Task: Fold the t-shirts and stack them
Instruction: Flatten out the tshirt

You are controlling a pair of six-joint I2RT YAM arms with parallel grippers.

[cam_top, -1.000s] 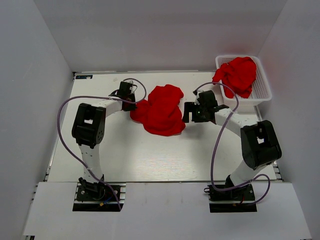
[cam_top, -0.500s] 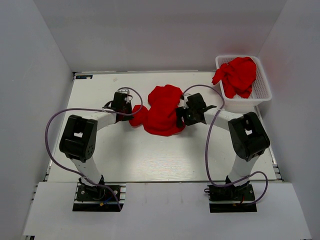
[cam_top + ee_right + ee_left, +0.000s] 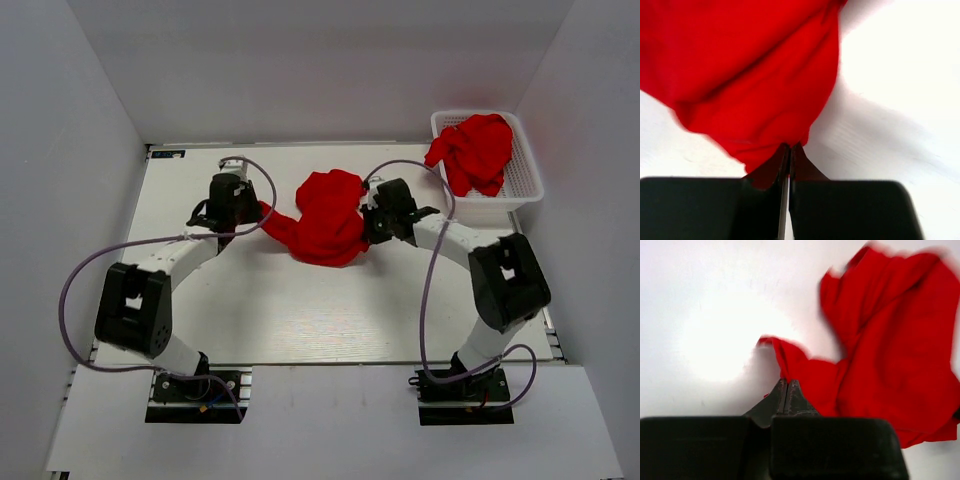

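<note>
One t-shirt [image 3: 325,222] gripped by left tool [image 3: 787,383], right tool [image 3: 789,146]

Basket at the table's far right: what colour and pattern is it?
The basket is white, with an open lattice of small holes; the top external view shows it best.

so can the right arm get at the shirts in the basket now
Probably not yet: the right gripper is shut on the table shirt. The basket itself sits nearby, open-topped, nothing blocking.
</note>
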